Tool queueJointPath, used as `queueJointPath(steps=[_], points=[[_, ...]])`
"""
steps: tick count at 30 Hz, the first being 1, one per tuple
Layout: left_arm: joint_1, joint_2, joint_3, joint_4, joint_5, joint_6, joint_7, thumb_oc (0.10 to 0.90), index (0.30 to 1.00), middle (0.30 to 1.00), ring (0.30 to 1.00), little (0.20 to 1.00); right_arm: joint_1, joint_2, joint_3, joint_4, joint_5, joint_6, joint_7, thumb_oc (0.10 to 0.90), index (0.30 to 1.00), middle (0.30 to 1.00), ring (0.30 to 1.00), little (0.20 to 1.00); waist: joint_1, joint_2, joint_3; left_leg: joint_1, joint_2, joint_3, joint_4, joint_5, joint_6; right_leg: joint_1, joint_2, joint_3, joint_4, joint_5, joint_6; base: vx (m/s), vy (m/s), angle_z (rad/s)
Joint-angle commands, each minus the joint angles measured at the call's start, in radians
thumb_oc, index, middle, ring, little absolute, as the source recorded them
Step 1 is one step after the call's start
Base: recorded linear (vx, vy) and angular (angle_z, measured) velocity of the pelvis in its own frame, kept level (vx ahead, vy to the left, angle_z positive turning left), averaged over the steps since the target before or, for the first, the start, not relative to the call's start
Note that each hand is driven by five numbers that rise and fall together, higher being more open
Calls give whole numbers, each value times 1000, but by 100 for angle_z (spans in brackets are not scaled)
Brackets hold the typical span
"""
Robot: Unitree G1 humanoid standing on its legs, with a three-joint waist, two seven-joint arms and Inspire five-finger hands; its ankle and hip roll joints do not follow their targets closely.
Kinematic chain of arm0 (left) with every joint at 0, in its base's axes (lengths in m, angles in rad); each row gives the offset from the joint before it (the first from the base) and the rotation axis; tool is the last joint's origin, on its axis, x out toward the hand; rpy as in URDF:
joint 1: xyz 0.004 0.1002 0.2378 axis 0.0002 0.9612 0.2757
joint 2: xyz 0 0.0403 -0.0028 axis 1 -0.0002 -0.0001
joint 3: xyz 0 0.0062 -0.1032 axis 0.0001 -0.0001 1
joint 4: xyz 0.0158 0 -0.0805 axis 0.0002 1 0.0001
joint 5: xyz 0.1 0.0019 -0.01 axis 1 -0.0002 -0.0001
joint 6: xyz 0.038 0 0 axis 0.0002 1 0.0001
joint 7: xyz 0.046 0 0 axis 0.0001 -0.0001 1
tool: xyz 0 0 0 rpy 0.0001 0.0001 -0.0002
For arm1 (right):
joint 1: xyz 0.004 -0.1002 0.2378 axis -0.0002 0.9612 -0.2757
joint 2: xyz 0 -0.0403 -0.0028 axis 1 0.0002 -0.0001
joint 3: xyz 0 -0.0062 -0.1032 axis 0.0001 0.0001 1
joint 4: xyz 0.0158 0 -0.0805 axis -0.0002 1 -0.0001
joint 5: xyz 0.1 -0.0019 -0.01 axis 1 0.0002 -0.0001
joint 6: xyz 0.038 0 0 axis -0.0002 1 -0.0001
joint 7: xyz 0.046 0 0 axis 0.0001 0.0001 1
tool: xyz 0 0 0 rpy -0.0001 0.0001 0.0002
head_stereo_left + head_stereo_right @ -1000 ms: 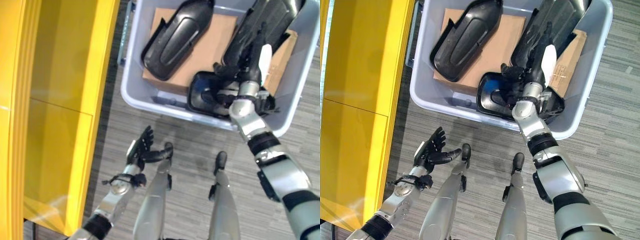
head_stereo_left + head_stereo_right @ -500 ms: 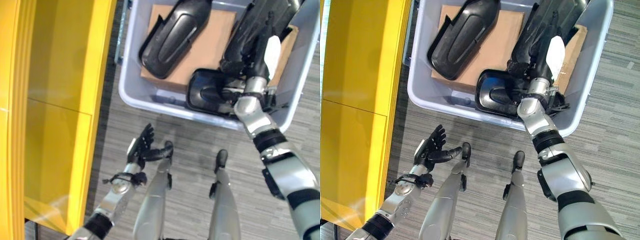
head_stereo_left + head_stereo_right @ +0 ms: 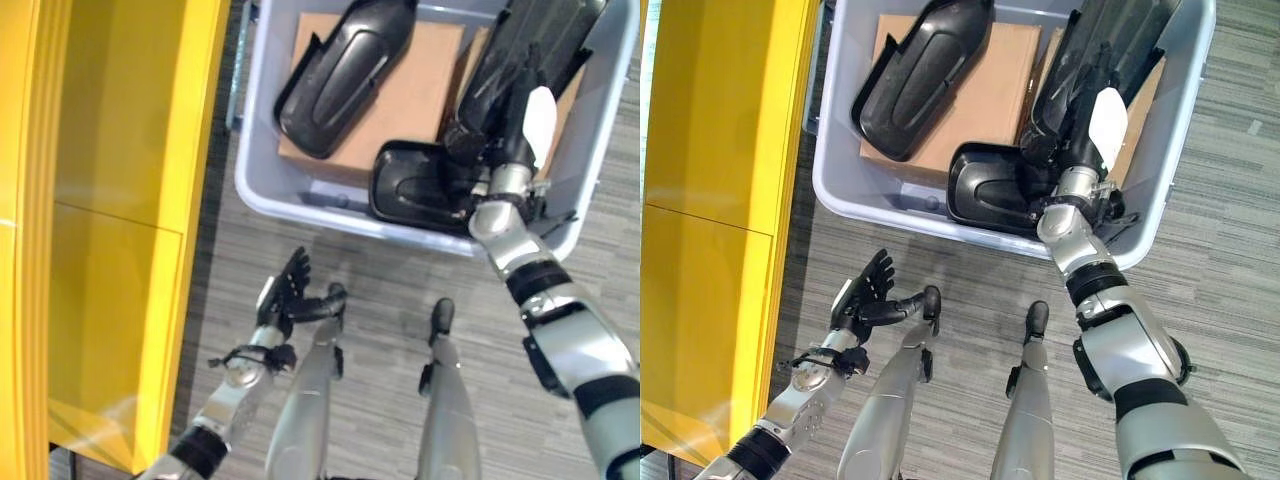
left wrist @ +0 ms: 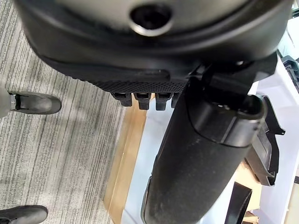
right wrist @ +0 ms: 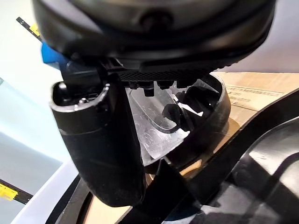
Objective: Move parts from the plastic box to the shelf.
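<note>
Right hand (image 3: 1087, 130) reaches into the box (image 3: 840, 190), fingers open against a black part (image 3: 990, 190) at its near side. Left hand (image 3: 862, 300) hangs open over the floor.

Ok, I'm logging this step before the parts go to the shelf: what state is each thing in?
Plastic box: open-topped, on the floor, holding parts.
Black parts: lying in the box on cardboard.
Yellow shelf: no part on it.
Right hand: reaching into the box, touching the parts.
Left hand: open, holding nothing, above the floor.
</note>
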Motion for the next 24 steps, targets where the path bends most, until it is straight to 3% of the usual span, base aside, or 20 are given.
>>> queueJointPath(steps=[1,13,24], points=[[6,3,7,-103,28,-76,-6,900,1000,1000,1000,1000,14,-126,65,38,-93,40,0,900,1000,1000,1000,1000,1,18,6,31,-8,27,114,-144,8,2,29,43,112,-75,-31,0,0,0],[22,7,36,-99,36,-84,-11,900,1000,1000,1000,1000,140,-180,82,-126,-245,67,27,900,1000,1000,1000,1000,-24,2,9,33,-4,26,118,-145,5,2,30,44,116,-75,-31,0,0,0],[32,13,52,-97,37,-85,-15,900,1000,1000,1000,1000,167,-230,52,-169,-290,80,16,900,1000,1000,1000,1000,-30,-4,3,26,-3,24,115,-139,5,-7,30,44,118,-73,-32,0,0,0]])
